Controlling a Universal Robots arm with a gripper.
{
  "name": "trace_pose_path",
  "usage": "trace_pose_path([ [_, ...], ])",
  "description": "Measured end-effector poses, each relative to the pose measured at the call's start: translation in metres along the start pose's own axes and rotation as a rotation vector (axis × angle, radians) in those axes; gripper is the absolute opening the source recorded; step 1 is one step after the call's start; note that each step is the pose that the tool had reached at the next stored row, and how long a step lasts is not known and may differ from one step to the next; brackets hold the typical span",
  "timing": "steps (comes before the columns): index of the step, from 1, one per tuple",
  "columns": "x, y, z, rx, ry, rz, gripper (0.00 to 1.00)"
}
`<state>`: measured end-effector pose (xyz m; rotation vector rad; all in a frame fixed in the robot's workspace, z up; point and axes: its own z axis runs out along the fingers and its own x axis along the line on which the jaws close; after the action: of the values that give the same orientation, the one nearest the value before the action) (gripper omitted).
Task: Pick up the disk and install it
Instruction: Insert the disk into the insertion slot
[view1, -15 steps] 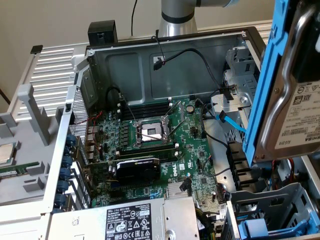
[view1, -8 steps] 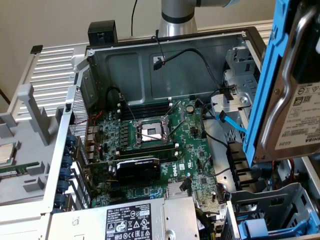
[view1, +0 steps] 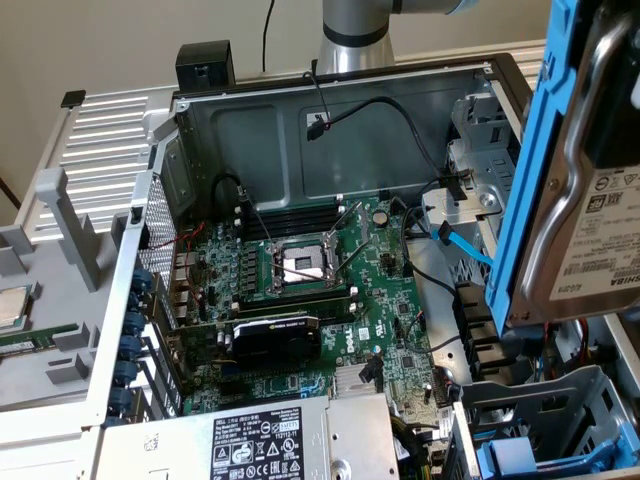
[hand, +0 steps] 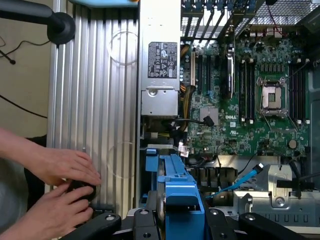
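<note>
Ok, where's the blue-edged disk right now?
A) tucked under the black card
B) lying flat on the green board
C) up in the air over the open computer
C: the disk hangs above the open computer, gripped between the fingers.

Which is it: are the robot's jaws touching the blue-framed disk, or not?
Touching. In the wrist view the gripper clamps its jaws against both sides of the disk.

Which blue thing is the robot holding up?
The blue frame around the disk, gripped in the jaws and held high. The thin blue cable and the blue clips sit down in the case.
</note>
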<state>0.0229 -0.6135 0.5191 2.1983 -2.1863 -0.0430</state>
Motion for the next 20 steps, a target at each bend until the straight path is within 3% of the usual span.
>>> trace_pose_path([
  [13, 0.005, -0.001, 0.0199, -0.0001, -0.0008, 0.016, 0.37],
  [20, 0.005, -0.0018, 0.0327, -0.0007, -0.0034, 0.068, 0.37],
])
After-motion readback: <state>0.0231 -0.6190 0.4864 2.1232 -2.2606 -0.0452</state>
